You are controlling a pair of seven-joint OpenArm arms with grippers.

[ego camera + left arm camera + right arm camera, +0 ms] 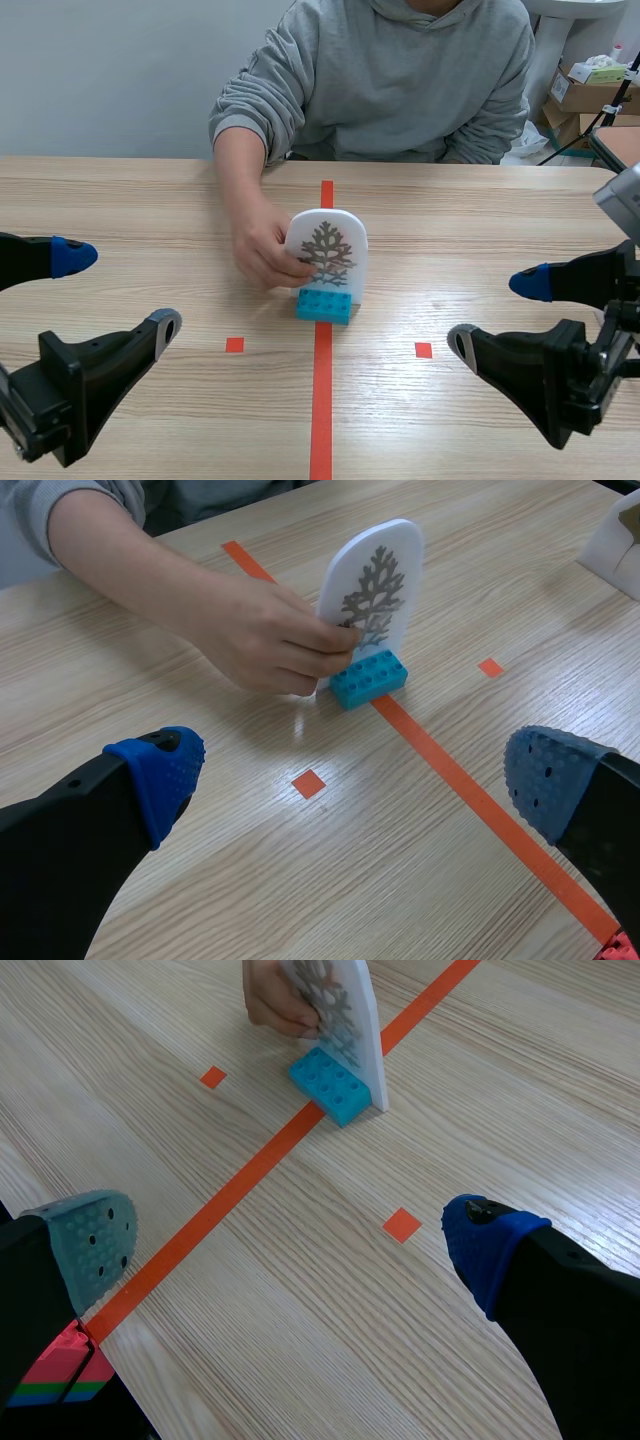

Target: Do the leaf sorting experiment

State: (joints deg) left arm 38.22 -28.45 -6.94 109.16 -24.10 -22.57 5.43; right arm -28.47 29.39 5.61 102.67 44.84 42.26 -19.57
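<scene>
A white arch-shaped card printed with a grey lobed leaf stands upright in a light blue brick base on the orange centre line. A person's hand grips the card's edge. The card and its brick stand well ahead of my left gripper, which is open with nothing between its fingers. My right gripper is open too, with the card and brick ahead of it. In the scene view the left gripper and the right gripper sit low at either side.
A person in a grey sweatshirt sits across the table, one forearm stretched toward the card. Small orange squares mark each side of the centre tape. Cardboard boxes stand off the table at the back right.
</scene>
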